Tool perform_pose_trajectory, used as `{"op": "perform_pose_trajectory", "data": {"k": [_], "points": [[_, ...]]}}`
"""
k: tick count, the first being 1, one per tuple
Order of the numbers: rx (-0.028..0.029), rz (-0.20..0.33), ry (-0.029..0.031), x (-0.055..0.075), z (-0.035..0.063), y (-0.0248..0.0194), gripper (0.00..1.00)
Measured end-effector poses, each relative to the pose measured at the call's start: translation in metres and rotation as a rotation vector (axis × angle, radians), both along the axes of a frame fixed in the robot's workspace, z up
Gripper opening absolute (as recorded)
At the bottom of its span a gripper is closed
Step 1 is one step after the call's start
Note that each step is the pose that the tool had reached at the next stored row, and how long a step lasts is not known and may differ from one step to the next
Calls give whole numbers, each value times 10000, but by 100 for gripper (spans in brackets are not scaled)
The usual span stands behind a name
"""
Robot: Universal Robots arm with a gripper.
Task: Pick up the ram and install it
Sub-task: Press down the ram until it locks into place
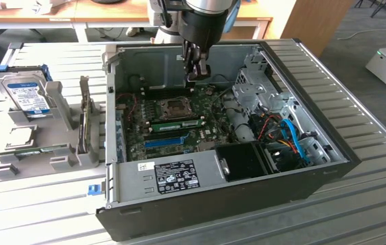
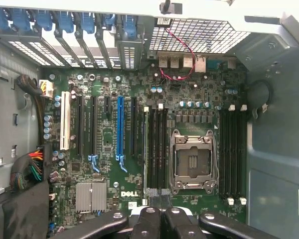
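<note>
A long green ram stick [image 1: 179, 124] stands in a motherboard slot between the CPU socket [image 1: 176, 106] and the bright blue expansion slot [image 1: 164, 141]. In the wrist view the ram [image 2: 145, 149] shows edge-on as a thin pale line beside the empty black memory slots [image 2: 158, 149]. My gripper [image 1: 198, 76] hangs above the far part of the motherboard, inside the open case, clear of the ram. Its black fingers [image 2: 148, 221] are pressed together, so the gripper [image 2: 159, 215] is shut with nothing in it.
The open PC case [image 1: 329, 168] lies on a ribbed metal table. To the exterior view's left, a grey rack [image 1: 56, 127] holds a hard drive [image 1: 28, 97] and another thin green board [image 1: 33, 151]. A black fan shroud [image 1: 247, 161] and blue and orange cables [image 1: 291, 138] fill the case's right side.
</note>
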State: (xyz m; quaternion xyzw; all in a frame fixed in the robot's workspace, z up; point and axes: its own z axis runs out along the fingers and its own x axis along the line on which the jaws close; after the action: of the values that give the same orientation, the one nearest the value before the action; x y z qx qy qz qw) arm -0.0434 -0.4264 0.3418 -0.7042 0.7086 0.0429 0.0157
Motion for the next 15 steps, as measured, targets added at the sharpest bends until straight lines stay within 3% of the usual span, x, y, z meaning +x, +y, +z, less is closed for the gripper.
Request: {"op": "perform_pose_trajectory", "data": {"k": [9,15], "points": [[0,-28,1,0,0,0,11],[1,-612,0,0,0,0,11]]}}
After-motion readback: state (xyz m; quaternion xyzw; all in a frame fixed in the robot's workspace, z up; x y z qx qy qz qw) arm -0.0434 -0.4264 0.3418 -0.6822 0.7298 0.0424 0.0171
